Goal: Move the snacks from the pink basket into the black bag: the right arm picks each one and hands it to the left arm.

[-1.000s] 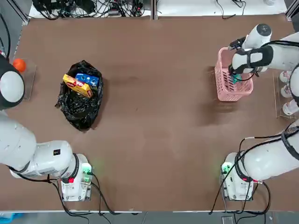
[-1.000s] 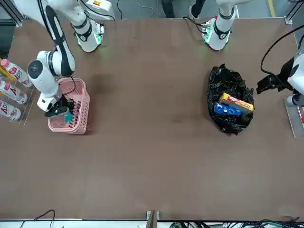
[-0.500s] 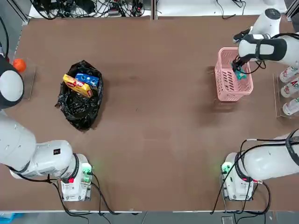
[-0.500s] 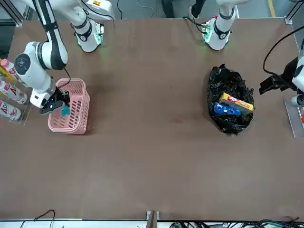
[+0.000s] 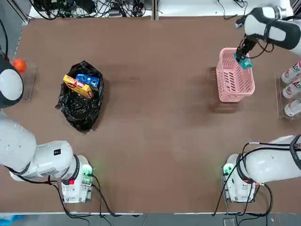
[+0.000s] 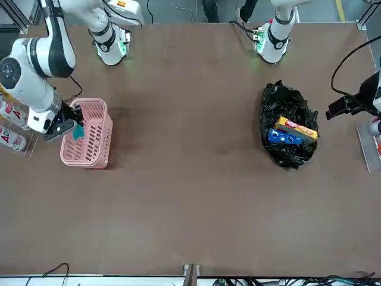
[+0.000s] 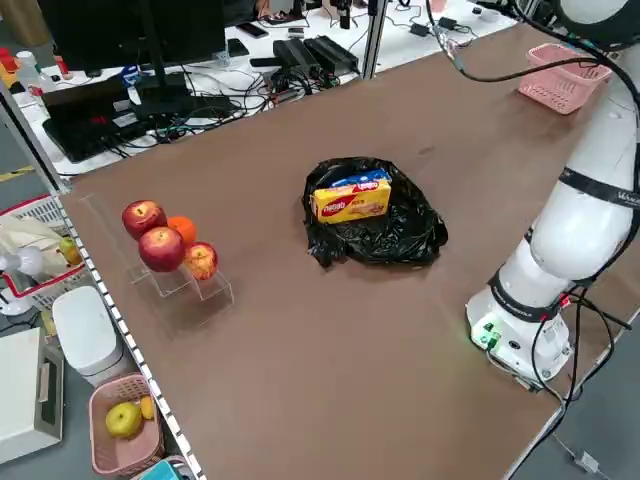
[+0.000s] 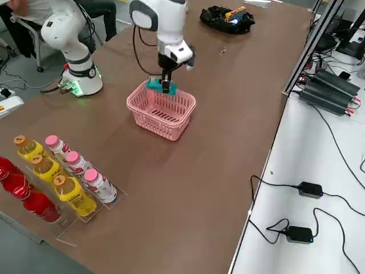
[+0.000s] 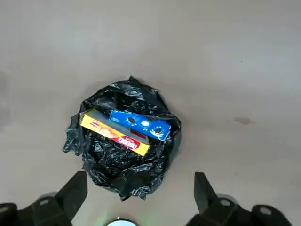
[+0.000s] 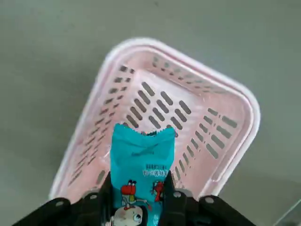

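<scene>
Lifting the teal packet (image 10: pixel 141 169) out of the pink basket (image 5: pixel 225 87), your right gripper (image 10: pixel 139 200) has come up and away from where it was a second ago. Back then it was down inside the basket. Now it hangs above the basket's far end, and the basket looks empty underneath it. The two fingers are pinched tight on the bottom part of the packet, and the rest of the packet sticks out past them.

You can see the same thing from the side: the teal packet (image 8: pixel 158 85) dangles just over the rim of the basket (image 8: pixel 165 111), not touching it.

Your left gripper (image 9: pixel 136 195) has its fingers spread wide and holds nothing. It hangs over the black bag (image 9: pixel 123 172), well apart from the right one. It has hardly moved.

The blue packet (image 5: pixel 88 80) and the yellow packet (image 5: pixel 78 86) already lie in the black bag (image 5: pixel 81 110), touching each other. So the teal one looks like the last snack to go.

What this means for you: the pick seems done, and the hand-off comes next. The two grippers are on opposite sides of the table, so both will likely need to come toward the middle. The packet is thin and floppy, and it is held by one end only, so it could swing or slip on the way. Watch that the left fingers get a clear bit of packet to grab.
</scene>
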You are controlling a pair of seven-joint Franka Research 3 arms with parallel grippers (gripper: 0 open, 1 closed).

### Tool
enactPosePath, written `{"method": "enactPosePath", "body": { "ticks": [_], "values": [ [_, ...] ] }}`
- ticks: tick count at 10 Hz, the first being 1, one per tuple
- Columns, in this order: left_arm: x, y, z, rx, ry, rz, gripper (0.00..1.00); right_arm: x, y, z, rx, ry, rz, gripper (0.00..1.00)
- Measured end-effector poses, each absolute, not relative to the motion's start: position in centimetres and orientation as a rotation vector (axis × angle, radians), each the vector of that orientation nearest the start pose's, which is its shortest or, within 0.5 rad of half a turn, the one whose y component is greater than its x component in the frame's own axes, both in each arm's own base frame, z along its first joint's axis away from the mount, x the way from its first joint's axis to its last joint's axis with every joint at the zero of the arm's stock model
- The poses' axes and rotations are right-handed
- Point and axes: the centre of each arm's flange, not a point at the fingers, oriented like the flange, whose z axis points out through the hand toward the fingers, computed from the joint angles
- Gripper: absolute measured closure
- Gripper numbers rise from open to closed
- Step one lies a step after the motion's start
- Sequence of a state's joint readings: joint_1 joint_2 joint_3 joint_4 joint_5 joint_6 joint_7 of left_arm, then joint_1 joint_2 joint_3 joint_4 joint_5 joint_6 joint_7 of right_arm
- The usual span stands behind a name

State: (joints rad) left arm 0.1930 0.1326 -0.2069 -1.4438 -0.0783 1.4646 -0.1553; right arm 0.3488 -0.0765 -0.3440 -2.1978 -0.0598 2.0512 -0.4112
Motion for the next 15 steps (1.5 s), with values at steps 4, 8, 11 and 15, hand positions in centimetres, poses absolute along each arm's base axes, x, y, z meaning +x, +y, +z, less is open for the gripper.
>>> {"method": "enactPosePath", "body": {
  "ticks": [4,8,11,15],
  "values": [
    [59.7,-1.4,57.1,-3.303,-0.233,0.293,0.00,51.3,5.8,43.0,-3.080,-0.419,0.116,0.58],
    [60.8,-1.9,55.8,-3.549,-0.281,0.390,0.00,51.5,10.8,45.6,-2.976,0.030,0.113,0.59],
    [62.0,-2.6,54.5,-3.688,-0.333,0.434,0.00,50.2,18.4,46.8,-2.839,0.400,0.201,0.59],
    [63.4,-1.4,52.4,-3.821,-0.451,0.541,0.00,50.6,29.5,48.0,-2.631,0.829,0.364,0.59]
  ]
}}
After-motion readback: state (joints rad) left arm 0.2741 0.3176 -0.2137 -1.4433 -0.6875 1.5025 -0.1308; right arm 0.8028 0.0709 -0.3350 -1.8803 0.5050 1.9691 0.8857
